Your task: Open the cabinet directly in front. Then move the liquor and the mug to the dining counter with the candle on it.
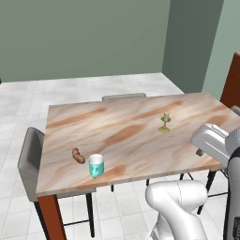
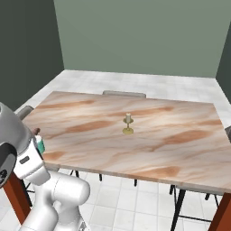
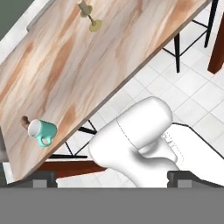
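We find the mug point(image 1: 95, 165) standing upright on the dining counter point(image 1: 131, 133), near the counter's front edge and toward its left end in the left base view, handle turned toward the edge. Just beside it lies a small brown lump point(image 1: 78, 155), apart from it as far as we can tell. In the right base view the mug point(image 2: 41, 145) peeks out as a teal sliver behind the arm's white housing. The candle point(image 1: 165, 122) stands farther in, well apart from the mug, which marks this as the right counter for the delivery.

The gripper point(image 3: 113, 178) hangs back from the counter and looks down across its edge (its two dark tips sit wide apart at the bottom of the hand view), with nothing between them: the jaws are released and empty. That fits a mug already set down and let go, placed close to the edge probably because that is the easiest reach from the base.

We see no liquor bottle on the counter, so we judge that half of the move not yet done. The next step would likely call for the base to drive back to the cabinet. Pulling the arm away should clear the mug, since it stands off to one side.
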